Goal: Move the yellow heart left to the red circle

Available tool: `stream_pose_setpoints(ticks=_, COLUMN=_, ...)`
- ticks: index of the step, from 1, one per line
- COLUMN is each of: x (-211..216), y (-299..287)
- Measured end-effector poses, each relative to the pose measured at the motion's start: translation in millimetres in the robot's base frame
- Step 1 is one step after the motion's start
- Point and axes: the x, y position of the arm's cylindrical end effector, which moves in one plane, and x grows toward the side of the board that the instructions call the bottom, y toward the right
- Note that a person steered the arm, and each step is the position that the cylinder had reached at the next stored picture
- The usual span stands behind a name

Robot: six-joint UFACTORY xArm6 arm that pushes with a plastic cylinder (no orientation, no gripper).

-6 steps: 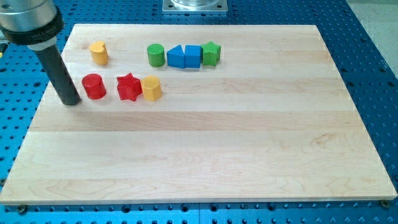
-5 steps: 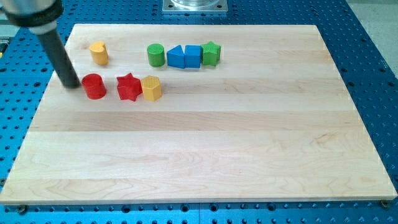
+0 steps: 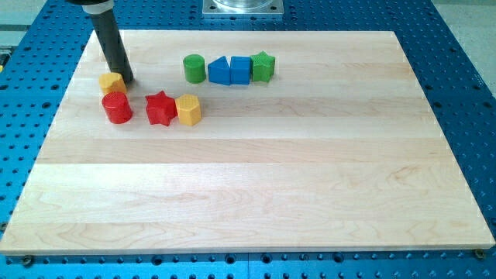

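The yellow heart (image 3: 111, 82) sits near the view's top left, just above the red circle (image 3: 117, 107) and almost touching it. My tip (image 3: 125, 79) stands right against the heart's right side, slightly above it. The rod rises from there to the view's top edge. The red circle lies at the left end of a short row, with a red star (image 3: 160, 108) to its right.
A yellow hexagon (image 3: 188, 109) touches the red star's right side. Farther up, a green circle (image 3: 194, 68), blue triangle (image 3: 219, 70), blue cube (image 3: 241, 70) and green star (image 3: 263, 67) form a row. The wooden board (image 3: 256, 178) rests on a blue perforated table.
My tip swung from left of the red circle up and around to the heart's right side. The yellow heart slid down and left, ending just above the red circle.
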Motion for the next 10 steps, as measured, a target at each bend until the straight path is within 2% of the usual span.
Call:
stream_pose_setpoints(ticks=3, x=53.6, y=-28.2)
stream_pose_setpoints(ticks=4, x=55.2, y=-58.0)
stream_pose_setpoints(ticks=5, x=35.2, y=-68.4)
stream_pose_setpoints(ticks=6, x=51.1, y=-100.1)
stream_pose_setpoints(ticks=8, x=146.8, y=-95.4)
stream_pose_setpoints(ticks=9, x=128.0, y=-48.5)
stream_pose_setpoints(ticks=10, x=104.4, y=-28.0)
